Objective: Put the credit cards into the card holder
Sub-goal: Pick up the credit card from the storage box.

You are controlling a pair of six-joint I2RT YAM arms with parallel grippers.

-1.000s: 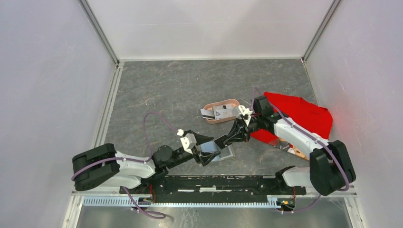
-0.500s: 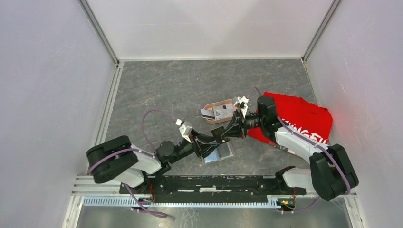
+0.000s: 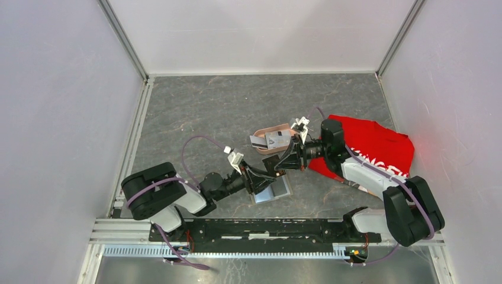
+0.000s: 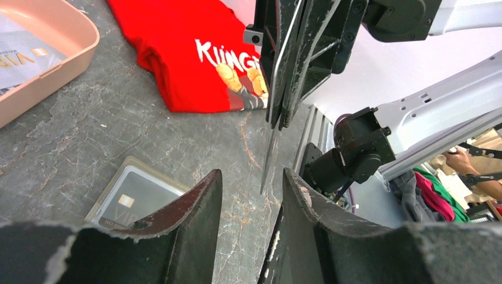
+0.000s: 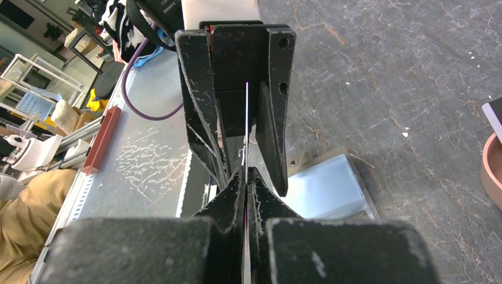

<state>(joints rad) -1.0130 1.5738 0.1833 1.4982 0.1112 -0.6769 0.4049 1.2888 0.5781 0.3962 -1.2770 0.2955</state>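
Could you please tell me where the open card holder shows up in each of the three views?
Top external: the card holder lies just below centre.
Left wrist: lower left.
Right wrist: right of centre.
Shared landmark: the pink tray, just above centre from overhead, top left in the left wrist view, at the right edge in the right wrist view.
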